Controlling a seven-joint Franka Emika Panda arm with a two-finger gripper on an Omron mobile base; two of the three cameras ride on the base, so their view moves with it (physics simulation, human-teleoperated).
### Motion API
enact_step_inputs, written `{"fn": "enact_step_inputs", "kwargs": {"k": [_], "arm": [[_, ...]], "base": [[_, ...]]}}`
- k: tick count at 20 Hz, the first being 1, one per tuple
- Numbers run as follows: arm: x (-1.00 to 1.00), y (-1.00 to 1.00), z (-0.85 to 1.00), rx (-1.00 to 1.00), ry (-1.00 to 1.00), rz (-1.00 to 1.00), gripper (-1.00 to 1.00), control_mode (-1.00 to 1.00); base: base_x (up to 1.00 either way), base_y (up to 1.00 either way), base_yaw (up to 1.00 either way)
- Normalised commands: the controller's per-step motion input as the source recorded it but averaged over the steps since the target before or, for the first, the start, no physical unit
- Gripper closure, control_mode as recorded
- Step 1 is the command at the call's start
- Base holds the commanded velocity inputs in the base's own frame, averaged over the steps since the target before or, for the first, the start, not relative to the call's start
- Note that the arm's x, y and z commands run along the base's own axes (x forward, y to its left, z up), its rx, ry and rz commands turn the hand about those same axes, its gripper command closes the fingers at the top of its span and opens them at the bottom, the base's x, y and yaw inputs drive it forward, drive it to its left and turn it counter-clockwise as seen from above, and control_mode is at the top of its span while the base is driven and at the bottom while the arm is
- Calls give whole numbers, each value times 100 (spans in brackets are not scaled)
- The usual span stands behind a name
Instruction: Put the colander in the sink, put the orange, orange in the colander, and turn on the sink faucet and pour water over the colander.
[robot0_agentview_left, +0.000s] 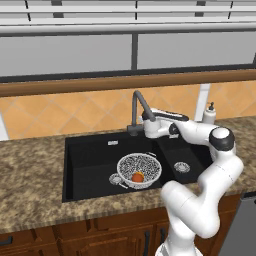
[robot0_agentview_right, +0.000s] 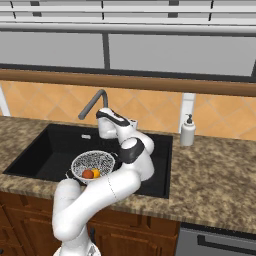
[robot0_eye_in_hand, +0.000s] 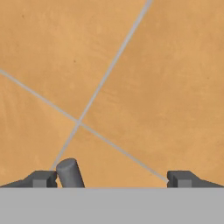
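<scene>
From the left base camera, the arm reaches over the black sink (robot0_agentview_left: 90, 150) and its gripper (robot0_agentview_left: 145, 122) sits at the foot of the sink faucet (robot0_agentview_left: 137, 107), right behind the basin. The colander (robot0_agentview_left: 139, 170) stands in the larger basin with a reddish orange (robot0_agentview_left: 137, 176) inside it. A white soap bottle (robot0_agentview_left: 209, 114) stands on the counter to the right. No stream falls from the spout.

From the right base camera, the colander (robot0_agentview_right: 93, 165) holds both fruits — the reddish orange (robot0_agentview_right: 88, 174) and a yellower orange (robot0_agentview_right: 96, 173) touching it. The faucet (robot0_agentview_right: 92, 106) rises just left of the hand.

In the hand view, the two fingertips (robot0_eye_in_hand: 41, 178) stand wide apart against orange wall tile (robot0_eye_in_hand: 166, 87). A short grey lever (robot0_eye_in_hand: 70, 173) sits just inside the left-hand tip — touching or a hair off, I cannot tell. No writing can be read anywhere.
</scene>
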Motion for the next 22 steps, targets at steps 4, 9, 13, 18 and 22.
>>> {"fn": "enact_step_inputs", "kwargs": {"k": [4,9,13,18,22], "arm": [[0,-5,0,0,0,0,-100,-100],[0,-8,0,0,0,0,-100,-100],[0,-9,0,0,0,0,-100,-100],[0,-29,0,0,0,0,-100,-100],[0,-44,0,1,0,0,-100,-100]], "base": [[0,0,0],[0,0,0],[0,0,0],[0,0,0],[0,0,0]]}}
